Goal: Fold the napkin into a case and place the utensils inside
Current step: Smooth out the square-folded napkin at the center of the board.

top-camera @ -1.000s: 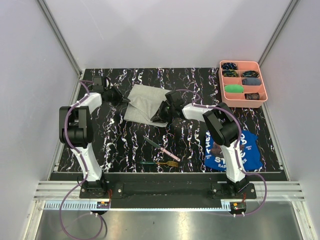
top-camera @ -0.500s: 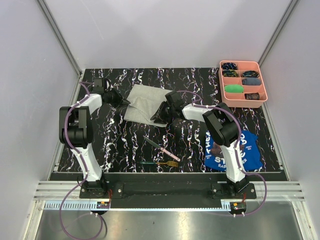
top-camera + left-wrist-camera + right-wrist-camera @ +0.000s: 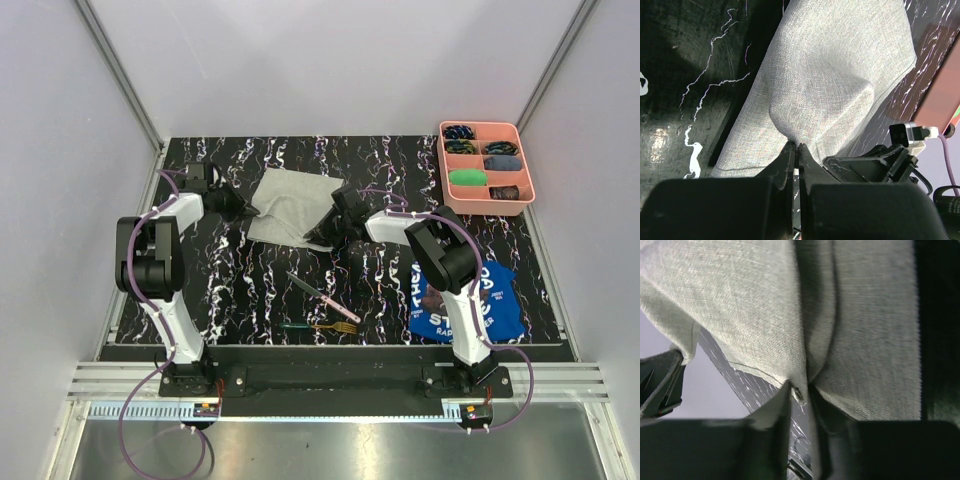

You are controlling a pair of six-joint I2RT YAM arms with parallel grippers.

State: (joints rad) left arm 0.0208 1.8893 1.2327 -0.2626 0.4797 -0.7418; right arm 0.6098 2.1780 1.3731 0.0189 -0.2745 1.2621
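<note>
The light grey napkin (image 3: 290,203) lies at the back middle of the black marbled table, held from both sides. My left gripper (image 3: 245,206) is shut on a pinched fold at its left edge; in the left wrist view the fingertips (image 3: 797,148) nip the cloth (image 3: 830,75). My right gripper (image 3: 324,233) is shut on its near right corner; in the right wrist view the corner (image 3: 800,394) sits between the jaws. The pink-handled knife (image 3: 325,297) and the green-handled fork (image 3: 322,326) lie loose near the front middle.
A pink compartment tray (image 3: 530,170) with small items stands at the back right. A blue printed cloth (image 3: 500,300) lies at the front right, partly under the right arm. The enclosure walls close in the table on both sides.
Both grippers have kept hold of the napkin. The left one has shifted slightly nearer, the right one slightly back, and the cloth now lies stretched flatter between them.
</note>
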